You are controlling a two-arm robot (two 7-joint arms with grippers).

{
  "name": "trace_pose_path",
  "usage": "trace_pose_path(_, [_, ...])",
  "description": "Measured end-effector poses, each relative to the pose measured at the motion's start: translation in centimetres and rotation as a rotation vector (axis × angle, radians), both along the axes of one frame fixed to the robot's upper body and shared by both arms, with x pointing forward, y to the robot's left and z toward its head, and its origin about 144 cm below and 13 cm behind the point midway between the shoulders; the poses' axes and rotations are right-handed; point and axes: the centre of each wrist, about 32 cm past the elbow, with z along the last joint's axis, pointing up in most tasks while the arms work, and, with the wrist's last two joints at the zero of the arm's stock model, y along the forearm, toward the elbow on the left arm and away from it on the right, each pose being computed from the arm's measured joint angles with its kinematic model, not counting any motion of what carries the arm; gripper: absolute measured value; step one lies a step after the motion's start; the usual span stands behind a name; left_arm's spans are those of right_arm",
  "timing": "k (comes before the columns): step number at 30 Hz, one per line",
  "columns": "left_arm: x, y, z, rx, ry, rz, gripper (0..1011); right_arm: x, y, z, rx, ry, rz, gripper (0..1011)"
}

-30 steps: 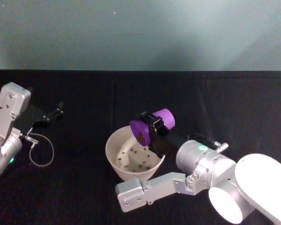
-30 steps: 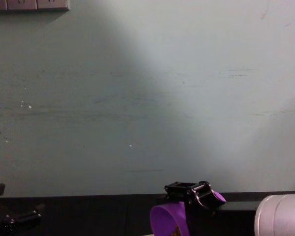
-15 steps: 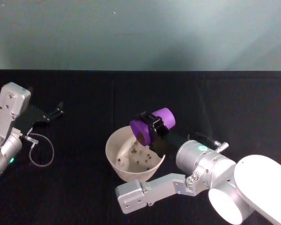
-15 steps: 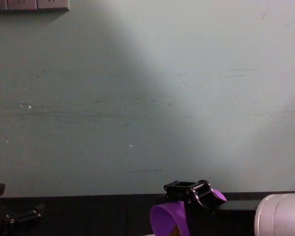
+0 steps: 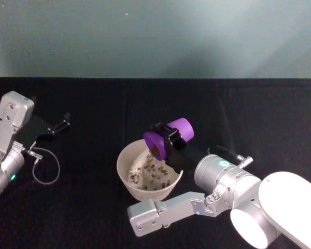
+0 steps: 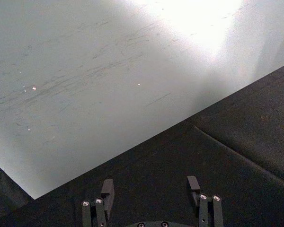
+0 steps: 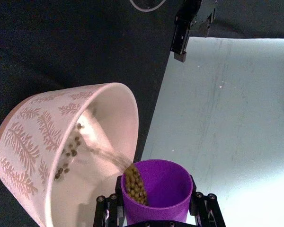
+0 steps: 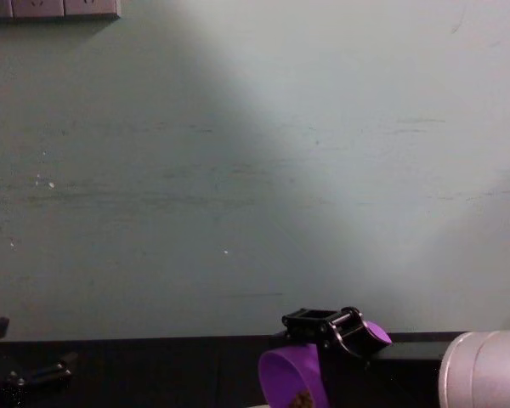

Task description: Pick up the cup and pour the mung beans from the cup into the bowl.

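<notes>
The purple cup (image 5: 172, 136) is tipped on its side over the white bowl (image 5: 145, 193), mouth down and to the left. My right gripper (image 5: 166, 136) is shut on the cup. Mung beans (image 5: 150, 172) stream from its lip and lie scattered in the bowl. In the right wrist view, beans (image 7: 134, 182) pile at the lip of the cup (image 7: 156, 189) and slide into the leaf-patterned bowl (image 7: 28, 137), with my right gripper (image 7: 156, 211) clamped around the cup. The chest view shows the cup (image 8: 289, 384) and right gripper (image 8: 327, 327) at the lower edge. My left gripper (image 5: 61, 124) (image 6: 150, 189) rests open at the far left.
A black cloth (image 5: 259, 114) covers the table, with a pale wall (image 5: 155, 36) behind it. A thin wire loop (image 5: 44, 169) lies beside the left arm. My right arm's silver links (image 5: 217, 192) stretch along the table in front of the bowl.
The cup has tipped slightly further and the bean stream has grown. The bowl held a few scattered beans before and now holds many more. The left arm stayed still.
</notes>
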Motion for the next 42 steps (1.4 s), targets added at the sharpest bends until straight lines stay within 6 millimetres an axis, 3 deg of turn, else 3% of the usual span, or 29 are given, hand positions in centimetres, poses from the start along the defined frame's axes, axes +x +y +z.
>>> trace_pose_path(42, [0.0, 0.0, 0.0, 0.0, 0.0, 0.0, 1000, -0.09, 0.34, 0.36, -0.046, -0.02, 0.015, 739])
